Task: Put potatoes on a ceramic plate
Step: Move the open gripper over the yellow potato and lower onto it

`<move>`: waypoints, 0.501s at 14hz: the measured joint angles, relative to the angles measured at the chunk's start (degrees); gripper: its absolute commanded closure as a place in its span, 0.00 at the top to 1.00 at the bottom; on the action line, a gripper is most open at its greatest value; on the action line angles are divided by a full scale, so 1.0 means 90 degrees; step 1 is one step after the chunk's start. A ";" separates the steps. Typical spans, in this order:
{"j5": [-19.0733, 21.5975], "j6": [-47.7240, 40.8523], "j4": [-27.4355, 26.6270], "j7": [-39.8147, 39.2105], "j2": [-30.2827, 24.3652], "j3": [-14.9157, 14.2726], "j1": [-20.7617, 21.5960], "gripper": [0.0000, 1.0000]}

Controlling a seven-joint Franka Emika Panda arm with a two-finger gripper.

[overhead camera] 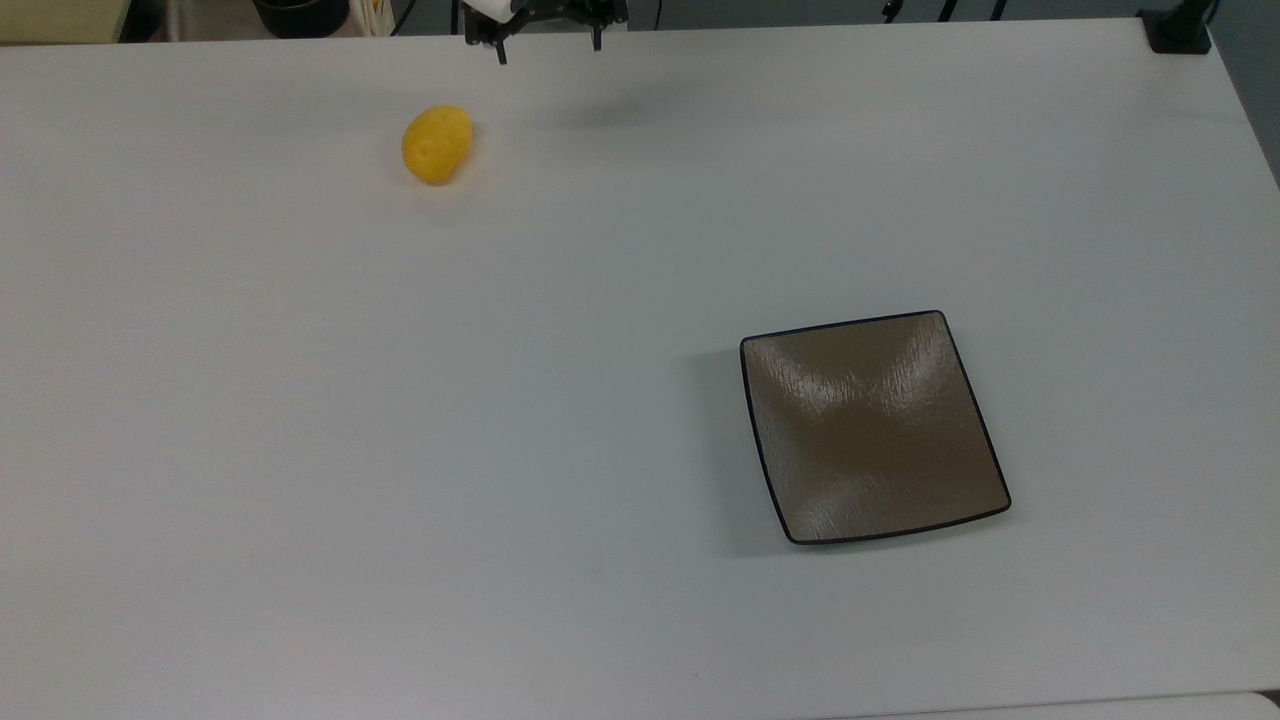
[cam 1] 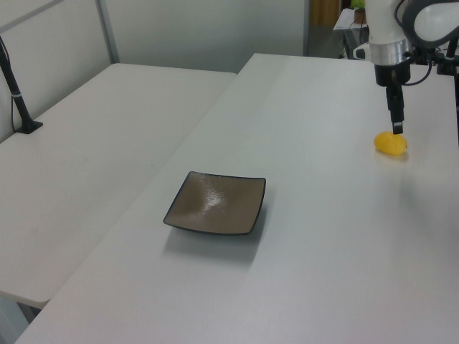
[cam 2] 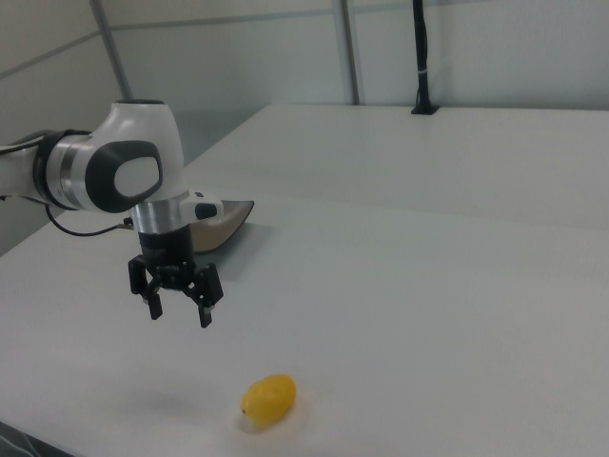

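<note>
A small yellow potato [overhead camera: 436, 145] lies on the white table near its far edge in the top view. It also shows as the potato [cam 1: 391, 143] and the potato [cam 2: 268, 398]. The square brown ceramic plate [overhead camera: 872, 427] sits bare toward the top view's lower right, well apart from the potato; the plate [cam 1: 216, 203] is bare in the left view too. My gripper [overhead camera: 548, 48] hangs open at the table's far edge, to the right of the potato in the top view. In the right view the gripper [cam 2: 179, 314] hovers above the table, up and left of the potato, holding nothing.
A black clamp post [overhead camera: 1178, 30] stands at the table's far right corner in the top view. A second white table [cam 1: 86, 165] with a black post [cam 1: 18, 100] adjoins in the left view. The plate's edge [cam 2: 228, 221] shows behind the arm.
</note>
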 measured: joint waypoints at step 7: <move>-0.0022 0.1833 -0.0841 0.0072 -0.0009 -0.0068 -0.0394 1.00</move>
